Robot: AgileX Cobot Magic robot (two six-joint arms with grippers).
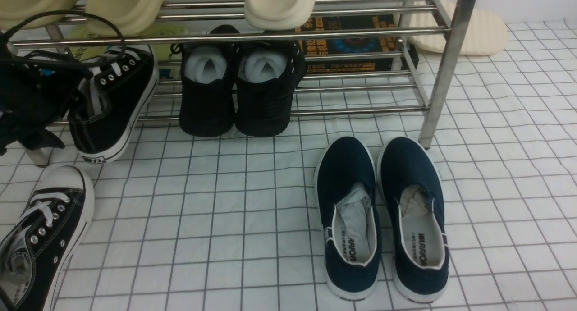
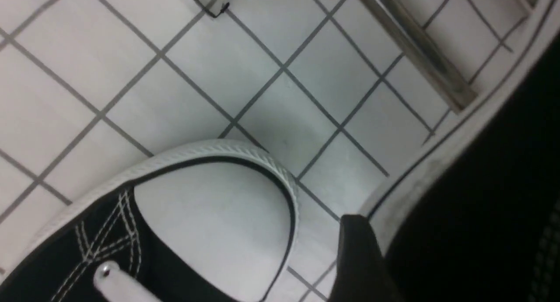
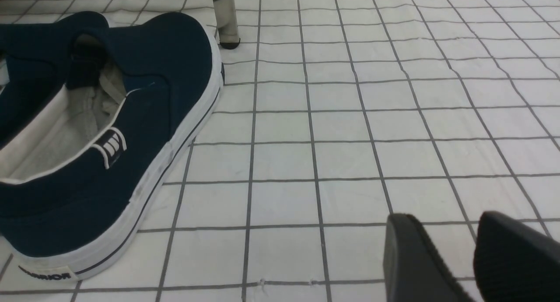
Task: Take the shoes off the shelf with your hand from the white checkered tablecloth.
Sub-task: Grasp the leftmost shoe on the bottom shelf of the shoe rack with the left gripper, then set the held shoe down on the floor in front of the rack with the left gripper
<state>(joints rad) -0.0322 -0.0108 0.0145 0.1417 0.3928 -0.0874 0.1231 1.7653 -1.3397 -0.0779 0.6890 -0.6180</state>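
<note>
- left hand (image 1: 38,99) sits at the left end of the shelf (image 1: 315,30), closing on one black sneaker (image 1: 115,103)
- left wrist view: one finger (image 2: 358,258) is beside that sneaker's white sole wall; the other finger is hidden behind the shoe
- that sneaker is tilted, toe up against the lower rods, heel down at the checkered tablecloth (image 1: 225,212); can't tell if the heel touches
- second sneaker (image 1: 43,239) lies flat on the cloth at the near left, toe cap toward the shelf, close to the first one but apart
- right hand (image 3: 455,249) shows only in its wrist view: fingers spread, nothing between them, low over bare cloth
- navy slip-ons (image 1: 381,216) stand side by side on the cloth in front of the shelf's right leg; the right hand is near the right-side one, apart from it
- black stuffed shoes (image 1: 239,94) sit as a pair on the bottom tier, heels hanging over the front rod
- three cream slippers (image 1: 279,6) on the upper tier
- one more cream slipper (image 1: 469,29) lies on the cloth behind the right leg
</note>
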